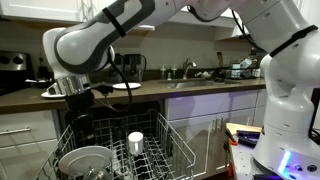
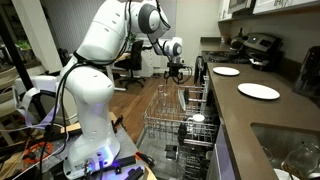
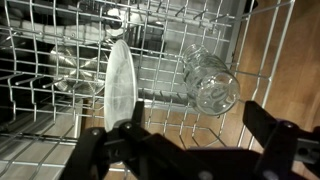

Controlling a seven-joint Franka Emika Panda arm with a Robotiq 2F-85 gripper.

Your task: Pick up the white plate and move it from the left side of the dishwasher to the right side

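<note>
The white plate [image 1: 85,160] leans in the near left part of the dishwasher's wire rack [image 1: 176,142]. In the wrist view the plate [image 3: 122,80] stands on edge between the tines, just left of my jaws. My gripper [image 1: 82,97] hangs above the rack's left side, over the plate and apart from it. It is open, with nothing between the dark fingers [image 3: 262,120]; the gap [image 3: 198,112] shows rack wires and a glassy cup. In an exterior view the gripper [image 2: 177,72] hovers above the far end of the pulled-out rack [image 2: 160,112].
A small cup [image 1: 135,141] sits in the rack's middle, seen as a glassy cup [image 3: 211,80] right of the plate. Two flat plates [image 2: 258,91] lie on the dark counter [image 2: 250,120]. A sink [image 2: 290,150] and white cabinets [image 1: 215,110] flank the dishwasher.
</note>
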